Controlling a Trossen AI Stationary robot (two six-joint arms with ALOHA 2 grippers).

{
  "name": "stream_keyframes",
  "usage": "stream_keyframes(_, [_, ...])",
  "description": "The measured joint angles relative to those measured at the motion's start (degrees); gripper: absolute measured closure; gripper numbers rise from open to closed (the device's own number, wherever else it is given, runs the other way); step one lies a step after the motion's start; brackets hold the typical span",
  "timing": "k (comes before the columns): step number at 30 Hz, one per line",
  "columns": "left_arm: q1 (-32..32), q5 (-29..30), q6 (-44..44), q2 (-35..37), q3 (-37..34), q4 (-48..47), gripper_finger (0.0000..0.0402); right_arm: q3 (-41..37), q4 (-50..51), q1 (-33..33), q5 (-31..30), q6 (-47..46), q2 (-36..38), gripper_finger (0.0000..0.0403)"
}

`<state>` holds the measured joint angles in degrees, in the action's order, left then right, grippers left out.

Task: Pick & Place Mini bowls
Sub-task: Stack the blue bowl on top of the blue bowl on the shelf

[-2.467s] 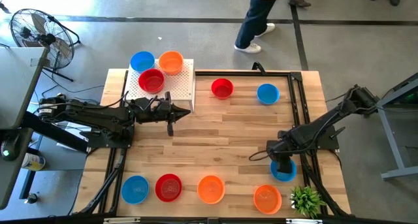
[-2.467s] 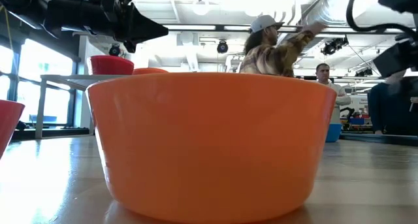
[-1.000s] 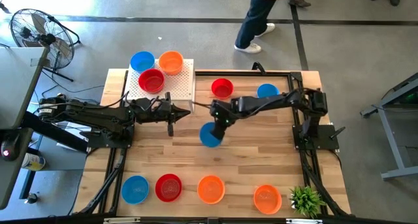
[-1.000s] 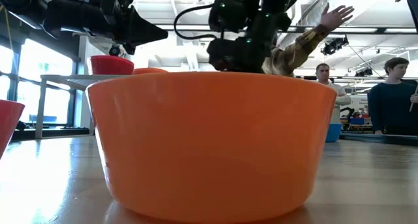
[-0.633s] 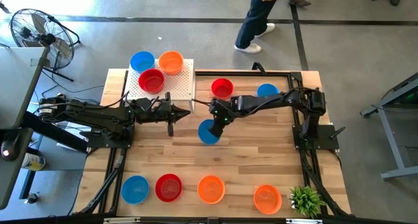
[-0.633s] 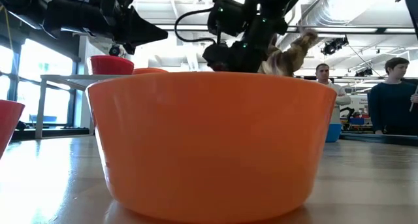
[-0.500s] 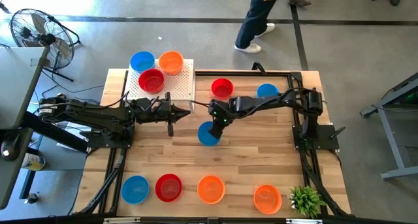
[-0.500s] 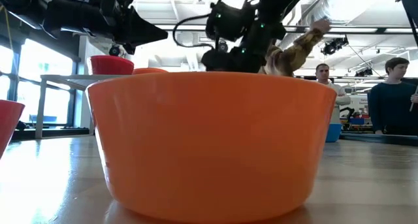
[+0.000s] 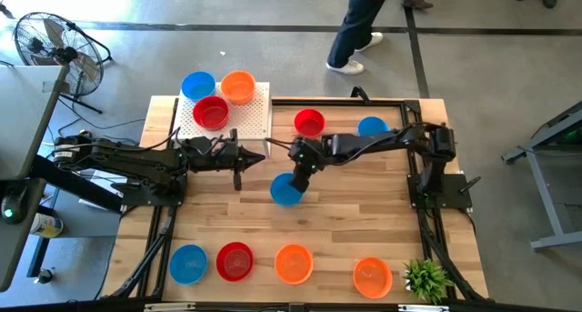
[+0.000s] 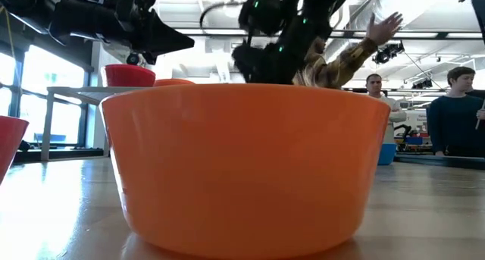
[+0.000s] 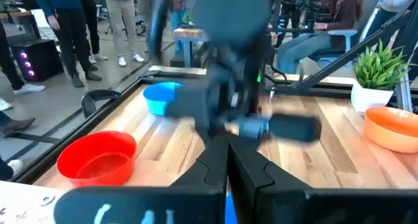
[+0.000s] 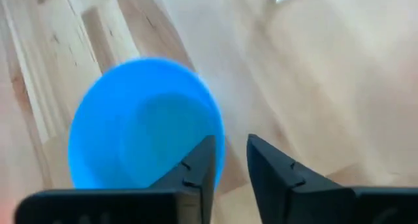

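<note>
Blue bowl (image 9: 285,191) shifted left, rim still between right hand's narrowly parted fingers; left hand (image 9: 238,175) closed, empty.

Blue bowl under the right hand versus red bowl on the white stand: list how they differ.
The blue bowl sits on bare wood mid-table; the red bowl rests raised on the white stand. The blue bowl is alone beneath the right hand; the red bowl has two bowls right behind it. Both are small, round and upright.

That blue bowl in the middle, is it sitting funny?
No. The blue bowl lies alone mid-table, away from the rows of bowls, just below the right gripper. In the right wrist view its rim is still between the parted fingers.
</note>
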<state>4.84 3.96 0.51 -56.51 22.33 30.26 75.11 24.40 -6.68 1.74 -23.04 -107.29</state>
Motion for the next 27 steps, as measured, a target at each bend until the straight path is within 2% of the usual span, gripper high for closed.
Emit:
stream_keyframes(3, [0.0, 0.0, 0.1, 0.0, 0.0, -0.6, 0.0401, -0.1, -0.3, 0.0, -2.2, 7.0, 3.0, 0.0315])
stream_keyframes(5, [0.0, -0.1, 0.2, 0.0, 0.0, -0.6, 0.0401, -2.4, -5.1, 0.3, -2.4, 11.0, 5.4, 0.0324])
stream_keyframes(10, [0.0, -0.5, 0.2, 0.0, 0.0, -0.4, 0.0401, -16.0, -27.9, 1.0, 2.0, 14.7, 10.6, 0.0392])
stream_keyframes(13, [0.0, -0.5, 0.6, 0.0, 0.0, -0.5, 0.0401, -24.8, -42.4, 1.2, 3.8, 15.2, 13.0, 0.0387])
stream_keyframes(16, [0.0, -0.5, 1.5, 0.0, 0.1, -1.8, 0.0401, -31.7, -52.3, 1.2, 4.6, 15.7, 15.7, 0.0387])
stream_keyframes(22, [-1.8, 0.3, 3.2, 0.0, 4.3, -12.0, 0.0401, -42.3, -60.9, 0.6, 4.4, 17.9, 21.7, 0.0396])
stream_keyframes(27, [-6.0, 3.1, 3.0, -5.0, 10.9, -22.4, 0.0401, -48.8, -63.0, -0.3, 1.9, 19.2, 28.0, 0.0400])
